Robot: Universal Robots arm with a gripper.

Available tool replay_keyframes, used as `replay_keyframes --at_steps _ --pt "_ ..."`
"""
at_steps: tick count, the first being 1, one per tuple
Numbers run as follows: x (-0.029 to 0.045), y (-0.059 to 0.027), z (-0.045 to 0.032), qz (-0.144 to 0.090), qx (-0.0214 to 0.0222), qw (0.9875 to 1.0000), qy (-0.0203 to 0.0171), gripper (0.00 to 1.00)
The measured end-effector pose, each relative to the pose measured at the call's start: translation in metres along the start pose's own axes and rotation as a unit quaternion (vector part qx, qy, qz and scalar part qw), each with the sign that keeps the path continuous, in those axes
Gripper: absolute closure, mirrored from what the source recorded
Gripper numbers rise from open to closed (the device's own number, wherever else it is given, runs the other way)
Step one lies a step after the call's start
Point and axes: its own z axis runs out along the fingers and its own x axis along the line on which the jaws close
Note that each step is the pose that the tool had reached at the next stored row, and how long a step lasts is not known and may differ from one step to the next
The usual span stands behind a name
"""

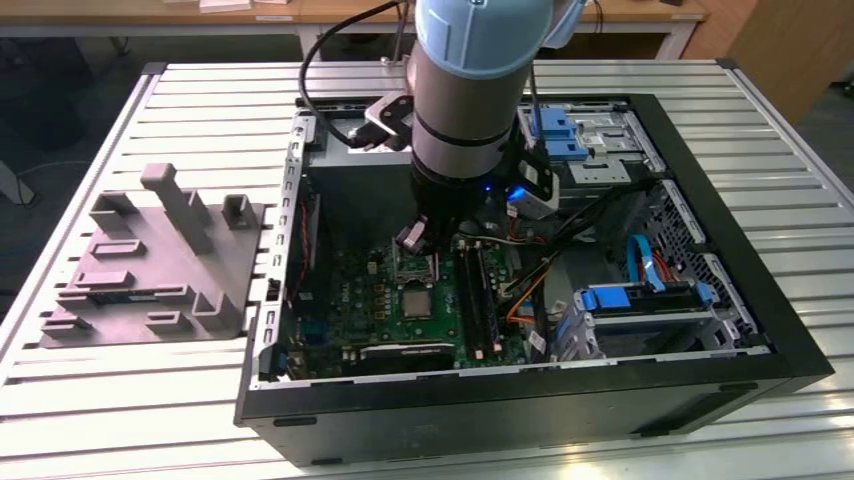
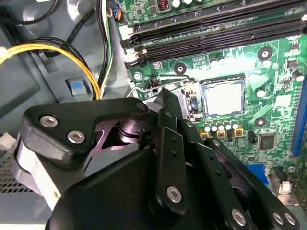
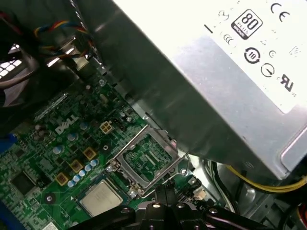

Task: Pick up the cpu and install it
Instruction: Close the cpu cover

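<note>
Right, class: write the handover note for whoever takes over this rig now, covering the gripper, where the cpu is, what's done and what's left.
Gripper: down inside the computer case, next to the socket's hinged frame; the cpu is not in it.
Cpu: lying flat in the socket on the motherboard.
Done: cpu picked up and set in the socket.
Left: the hinged frame stands open, not yet shut over the cpu.

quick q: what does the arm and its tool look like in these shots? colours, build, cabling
The arm is a thick round silver-grey tube with a pale blue joint cap at its upper end and a black wrist section below. Black cables loop off it toward the case's rear, and a small blue light glows at the wrist. The tool is matte black, built of flat linkage bars joined by silver screws and pins, as both wrist views show.
</note>
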Motion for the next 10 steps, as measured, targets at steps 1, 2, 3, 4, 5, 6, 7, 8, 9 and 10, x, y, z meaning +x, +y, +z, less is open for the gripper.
replay_keyframes --at_steps 1,2,3,4,5,6,7,8,9,10 --pt "-0.0009 -0.0009 0.0 0.0 -0.0001 1.0 0.0001 0.89" --pt "-0.0016 -0.0014 0.0001 0.0 -0.0001 1.0 0.0001 0.89" --pt "-0.0029 -0.0017 0.0001 0.0 -0.0001 1.0 0.0 0.89" --pt "-0.0042 -0.0016 0.0004 0.0 -0.0001 1.0 0.0 0.89" --pt "-0.0058 -0.001 0.0008 0.0 -0.0001 1.0 0.0 0.89" --pt "-0.0075 -0.0003 0.0011 -0.001 -0.0001 1.0 0.0 0.89" --pt "-0.0093 0.0002 0.0016 -0.001 -0.0001 1.0 0.0 0.89" --pt "-0.0113 0.0006 0.002 -0.001 -0.0002 1.0 0.0 0.89" --pt "-0.0134 0.0011 0.0025 -0.001 -0.0002 1.0 0.0001 0.89" --pt "-0.0154 0.0021 0.003 -0.001 -0.0002 1.0 0.0001 0.89"
